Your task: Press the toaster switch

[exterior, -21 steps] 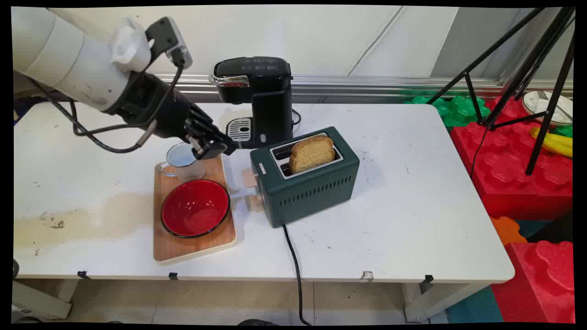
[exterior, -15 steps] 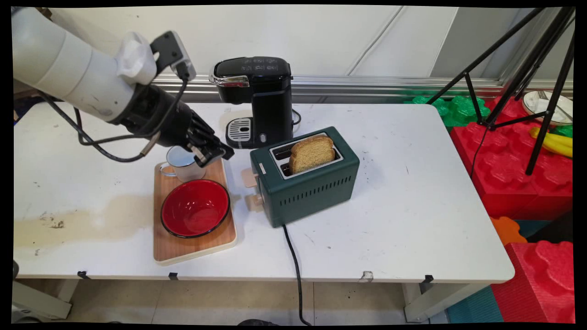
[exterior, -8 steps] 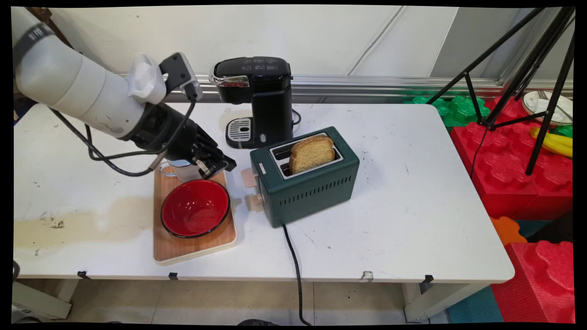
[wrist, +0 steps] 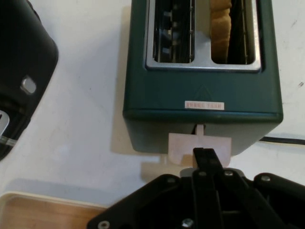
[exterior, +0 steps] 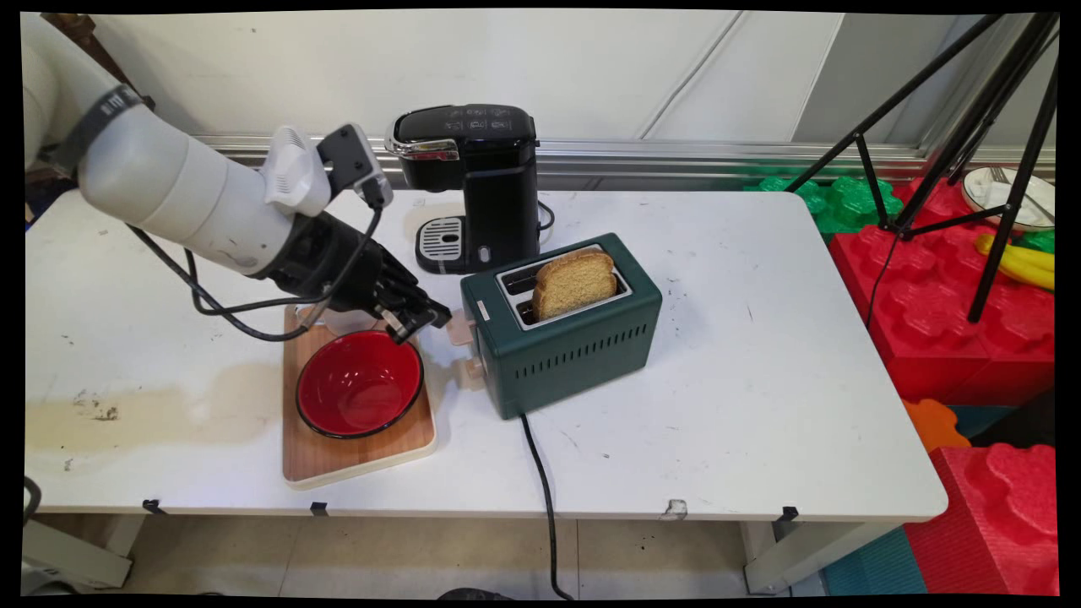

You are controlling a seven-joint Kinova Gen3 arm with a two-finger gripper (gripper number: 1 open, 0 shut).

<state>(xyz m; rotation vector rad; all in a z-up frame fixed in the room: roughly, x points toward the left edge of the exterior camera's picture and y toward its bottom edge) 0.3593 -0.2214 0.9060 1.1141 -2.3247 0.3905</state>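
The gripper, fingers pressed together and holding nothing, hangs just above the toaster's lever. The green toaster with its bread slice stands directly ahead on the bench, a red bowl just beside the gripper.

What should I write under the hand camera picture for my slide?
Shut black gripper right at the pale lever of a green toaster holding one slice of toast.

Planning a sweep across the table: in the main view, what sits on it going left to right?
Red bowl on the wooden board → gripper → black coffee maker → green toaster holding a bread slice.
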